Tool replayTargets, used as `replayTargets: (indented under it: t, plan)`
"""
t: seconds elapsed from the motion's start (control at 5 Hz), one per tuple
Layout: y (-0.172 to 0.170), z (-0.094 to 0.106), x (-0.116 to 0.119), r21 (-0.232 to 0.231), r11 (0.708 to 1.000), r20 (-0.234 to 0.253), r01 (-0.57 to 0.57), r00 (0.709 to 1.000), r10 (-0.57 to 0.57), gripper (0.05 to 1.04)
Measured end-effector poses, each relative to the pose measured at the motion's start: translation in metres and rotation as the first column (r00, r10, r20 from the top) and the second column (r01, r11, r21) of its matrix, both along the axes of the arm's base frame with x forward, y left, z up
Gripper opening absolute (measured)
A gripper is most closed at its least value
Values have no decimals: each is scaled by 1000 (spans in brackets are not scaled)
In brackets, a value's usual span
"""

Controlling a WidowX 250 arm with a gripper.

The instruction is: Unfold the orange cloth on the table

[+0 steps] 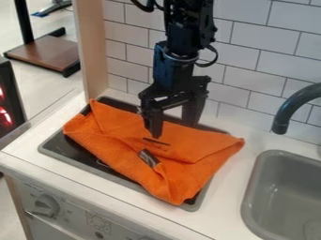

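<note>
- Setting the scene closest in, the pale toy-kitchen front with its round knob (46, 205) lies toward 8 o'clock from the cloth, and the grey moulded sink (257, 187) toward 4 o'clock.
- The orange fabric cloth (188, 161) lies on the black stovetop with a grey rim (199, 205), not on a bare table; its near corner points to about 5 o'clock and overlaps the rim.
- Toward the cloth's middle, a small dark patch (149, 158) sits beside the gathered, turned-in edges. These near folds look to be among the main work left.
- Other corners reach toward 3 o'clock and between 9 and 11 o'clock, but the cloth keeps an envelope-like shape, its flaps overlapping. None of it lies as a single flat sheet, so the unfolding seems barely advanced, if begun at all.
- Over the cloth's 12 o'clock side hangs the black two-finger gripper (172, 130), its fingers spread with no cloth visibly pinched. Whether a fingertip touches the fabric, one cannot tell.
- Left to do, by this judgement: grasp a flap, draw it outward, repeat for the remaining layers and smooth the creases.
- Farther back, the dark curved tap (287, 108) stands toward 2 o'clock, before the white tiled wall (257, 51).
</note>
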State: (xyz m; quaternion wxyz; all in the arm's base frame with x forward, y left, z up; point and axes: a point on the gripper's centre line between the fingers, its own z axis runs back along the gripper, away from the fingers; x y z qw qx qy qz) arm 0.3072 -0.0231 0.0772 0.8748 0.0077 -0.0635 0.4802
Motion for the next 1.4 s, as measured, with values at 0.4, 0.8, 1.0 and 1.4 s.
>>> replayTargets:
  t: [0.4, 0.8, 1.0, 1.4]
  plan:
    - [7, -20, 9, 57, 992, 19, -113, 994, 112, 999]
    - [11, -42, 24, 78, 987, 0, -138, 990, 138, 999]
    - [14, -49, 30, 98, 983, -8, -158, 987, 159, 999]
    - [19, -65, 35, 145, 974, -38, -175, 983, 182, 999]
